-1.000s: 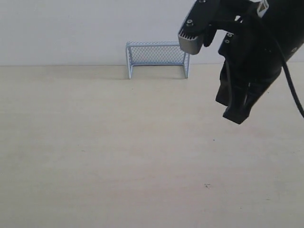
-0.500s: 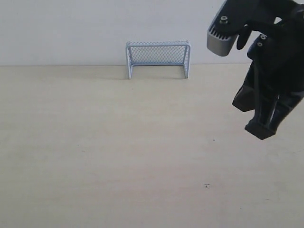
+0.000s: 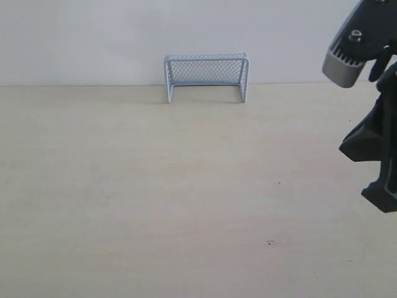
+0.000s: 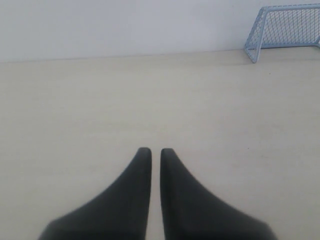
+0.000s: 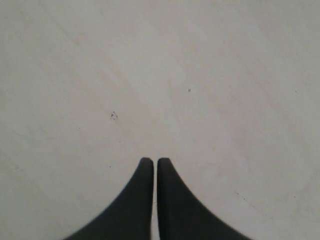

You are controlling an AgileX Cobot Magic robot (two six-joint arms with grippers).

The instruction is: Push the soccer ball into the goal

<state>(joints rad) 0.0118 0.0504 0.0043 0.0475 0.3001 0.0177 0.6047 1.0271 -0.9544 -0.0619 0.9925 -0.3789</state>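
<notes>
The goal stands at the far edge of the table against the white wall, its mouth facing the table. It also shows in the left wrist view, where the goal is far off from my left gripper, whose jaws are shut with nothing between them. The soccer ball is out of view in every frame. My right gripper hangs over the table at the right edge of the exterior view. In its wrist view the right gripper is shut on nothing above bare tabletop.
The pale wooden table spreads wide in front of the goal. A small dark speck marks the surface near the front right. A white wall backs the table.
My right arm has swung to the right and a little higher, away from the goal, uncovering the goal's right post. The goal has not moved.
</notes>
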